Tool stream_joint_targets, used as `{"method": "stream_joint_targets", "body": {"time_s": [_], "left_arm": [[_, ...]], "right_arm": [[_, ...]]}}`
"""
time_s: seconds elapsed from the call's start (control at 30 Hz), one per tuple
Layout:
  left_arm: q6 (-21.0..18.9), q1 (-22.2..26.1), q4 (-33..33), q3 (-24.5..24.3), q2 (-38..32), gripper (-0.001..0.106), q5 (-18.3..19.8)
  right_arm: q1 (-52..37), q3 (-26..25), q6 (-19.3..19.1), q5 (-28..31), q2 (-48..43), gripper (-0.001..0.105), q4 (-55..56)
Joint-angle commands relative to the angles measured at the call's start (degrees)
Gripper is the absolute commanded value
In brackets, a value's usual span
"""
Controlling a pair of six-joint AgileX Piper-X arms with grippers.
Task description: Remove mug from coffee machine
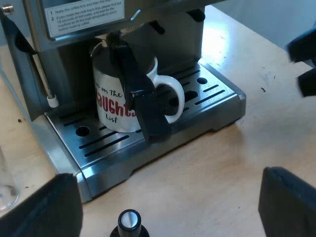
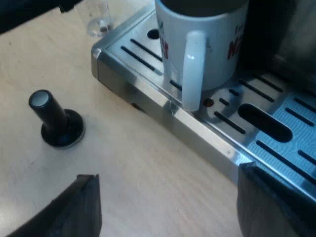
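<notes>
Both jaws stand wide apart and hold nothing. The left gripper (image 1: 168, 197) hangs tilted down over the table (image 1: 222, 163), near the black-knobbed tamper (image 1: 129, 222). The right gripper (image 2: 168, 180) points at the drip tray (image 2: 148, 91). The mug (image 1: 111, 106) stands on the tray under the espresso machine (image 1: 79, 19). An unidentifiable dark strip (image 1: 140, 98) hides part of the mug's lettering.

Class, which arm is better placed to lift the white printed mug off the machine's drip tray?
Right: the right gripper, open, sits close to the white printed mug, handle facing it; the left gripper is farther back, by the black tamper.
</notes>
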Motion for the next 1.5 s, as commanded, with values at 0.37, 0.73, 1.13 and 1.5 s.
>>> {"method": "stream_joint_targets", "body": {"time_s": [0.37,0.73,1.13,1.5], "left_arm": [[-0.7,-0.3,-1.3,-0.5,0.1,0.079,0.3],[-0.7,-0.3,-1.3,-0.5,0.1,0.079,0.3],[-0.7,-0.3,-1.3,-0.5,0.1,0.079,0.3],[-0.7,-0.3,-1.3,-0.5,0.1,0.079,0.3]], "right_arm": [[0.6,-0.6,6.7,-0.2,12.3,0.06,-15.4],[0.6,-0.6,11.6,2.2,22.4,0.06,-29.4],[0.6,-0.6,12.1,2.2,32.4,0.06,-43.9],[0.6,-0.6,12.9,3.7,37.0,0.06,-49.7]]}}
